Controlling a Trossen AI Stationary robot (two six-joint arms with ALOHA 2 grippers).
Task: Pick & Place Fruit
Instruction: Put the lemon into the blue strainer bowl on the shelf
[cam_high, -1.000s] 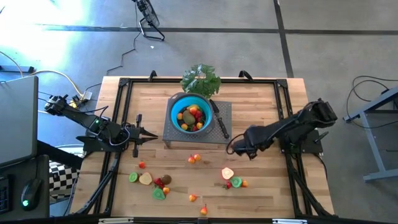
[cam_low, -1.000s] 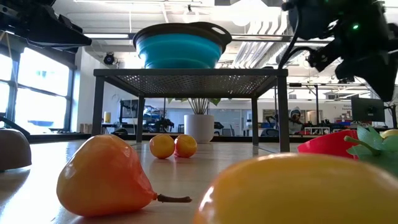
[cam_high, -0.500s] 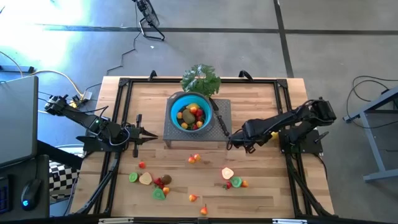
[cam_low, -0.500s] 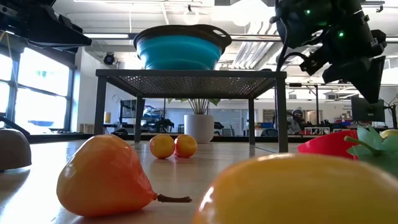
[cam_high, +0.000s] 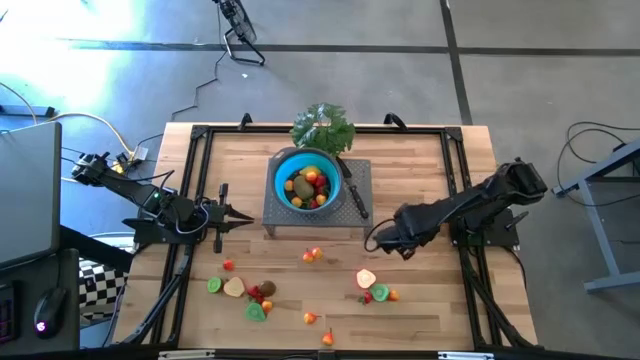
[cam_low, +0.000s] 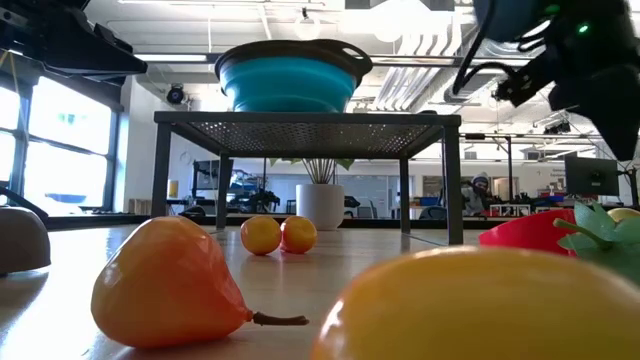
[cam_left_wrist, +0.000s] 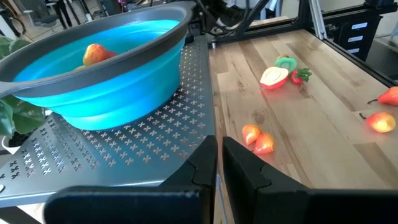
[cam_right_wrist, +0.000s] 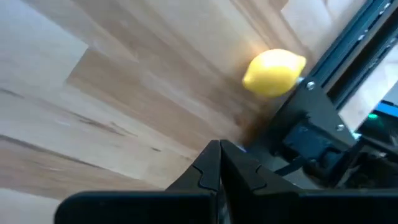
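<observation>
Risk sits with the right gripper (cam_high: 372, 238), jaws shut and empty at four o'clock from the blue collapsible bowl (cam_high: 308, 181) (some fruit inside), since descending closed could scatter the loose toy fruit pieces (cam_high: 366, 279) at six.

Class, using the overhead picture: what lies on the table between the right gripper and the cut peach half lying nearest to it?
In the high view, only bare wood separates the right gripper, shut and empty beside the rack, from the peach half.
</observation>
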